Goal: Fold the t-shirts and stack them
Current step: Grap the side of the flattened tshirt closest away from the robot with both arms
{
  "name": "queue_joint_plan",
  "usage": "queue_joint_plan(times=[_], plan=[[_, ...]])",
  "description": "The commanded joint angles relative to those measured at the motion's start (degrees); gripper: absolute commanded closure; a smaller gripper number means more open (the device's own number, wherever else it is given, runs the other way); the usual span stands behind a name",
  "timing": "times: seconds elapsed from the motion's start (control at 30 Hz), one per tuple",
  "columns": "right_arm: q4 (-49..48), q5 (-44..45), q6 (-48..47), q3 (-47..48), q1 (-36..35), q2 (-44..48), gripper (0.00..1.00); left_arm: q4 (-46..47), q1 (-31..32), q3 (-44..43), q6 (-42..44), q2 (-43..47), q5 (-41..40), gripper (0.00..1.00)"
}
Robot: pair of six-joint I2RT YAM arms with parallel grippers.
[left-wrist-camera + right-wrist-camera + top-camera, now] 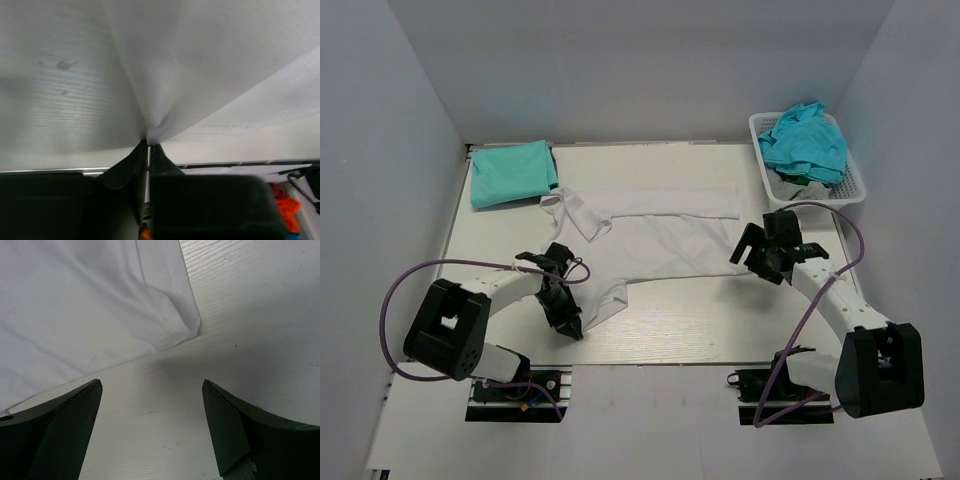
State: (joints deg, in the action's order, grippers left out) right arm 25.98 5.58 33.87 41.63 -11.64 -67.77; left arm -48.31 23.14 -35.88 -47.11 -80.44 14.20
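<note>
1. White t-shirt (660,235) is seen spread across the middle of the table (680,335) in the top view. It is mostly flattened, with one sleeve crumpled toward the upper left and its lower-left corner drawn out toward the bottom of the frame.
2. That lower-left corner is clamped in the left gripper (570,322). In the left wrist view the fingers are pressed together at the lower centre, and a pinch of white cloth (200,60) fans upward from them.
3. The right gripper (748,250) is held at the shirt's right edge, centre right of the top view. In the right wrist view its fingers (55,425) are spread wide apart with bare table between them. The shirt's hemmed corner (170,315) lies above them, untouched.
4. A folded teal t-shirt (510,172) is laid flat at the upper left of the table, just beside the crumpled sleeve.
5. A heap of teal t-shirts (805,140) is piled in the white lattice basket (857,188) at the upper right.
</note>
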Motion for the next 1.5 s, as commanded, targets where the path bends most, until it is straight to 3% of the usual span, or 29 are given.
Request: queue_joint_plan(times=[0.0, 0.03, 0.1, 0.33, 0.43, 0.57, 0.77, 0.87, 0.93, 1.0, 1.33, 1.47], plan=[[-1.5, 0.6, -0.6, -0.8, 0.2, -1.6, 0.16, 5.9, 0.9, -0.4, 0.4, -1.6, -1.3, 0.85], [-1.9, 0.4, -0.6, -0.8, 0.1, -1.8, 0.16, 5.9, 0.9, -0.4, 0.4, -2.2, -0.7, 0.94], [-2.5, 0.7, -0.3, -1.0, 0.2, -3.9, 0.17, 5.9, 0.9, -0.4, 0.4, -2.2, -0.7, 1.00], [-7.8, 3.2, 1.4, -2.3, 0.5, -10.0, 0.23, 5.8, 0.9, -0.4, 0.4, -1.1, -0.7, 1.00], [-11.2, 3.9, 1.6, -3.5, 0.7, -11.7, 0.35, 5.2, 0.9, -0.4, 0.4, 0.3, -1.2, 1.00], [-14.0, 3.6, 1.9, -5.3, 0.6, -13.7, 0.38, 5.2, 0.9, 0.2, -0.2, 1.8, -0.6, 1.00], [-15.0, 3.6, 1.8, -9.2, 0.5, -13.0, 0.55, 4.5, 0.9, 2.0, -0.2, 4.8, 0.0, 1.00], [-15.3, 3.3, 1.4, -9.9, 0.6, -12.3, 0.70, 4.0, 0.9, 2.0, -0.2, 5.3, 0.0, 1.00], [-14.6, 3.5, 1.1, -9.8, 0.5, -12.0, 0.87, 4.0, 0.9, 2.0, -0.2, 5.3, 0.0, 1.00], [-10.9, 3.2, 0.7, -9.0, 0.5, -11.5, 1.00, 3.5, 0.9, 2.0, -0.2, 5.3, 0.6, 1.00], [18.6, 0.9, -0.6, -5.7, 0.4, -0.1, 1.00, -13.1, 0.9, 2.0, -1.2, 15.4, 2.7, 1.00], [21.0, -3.7, 0.1, -3.8, 0.1, 2.3, 1.00, -16.8, 0.9, 2.1, -1.8, 19.0, 4.0, 1.00]])
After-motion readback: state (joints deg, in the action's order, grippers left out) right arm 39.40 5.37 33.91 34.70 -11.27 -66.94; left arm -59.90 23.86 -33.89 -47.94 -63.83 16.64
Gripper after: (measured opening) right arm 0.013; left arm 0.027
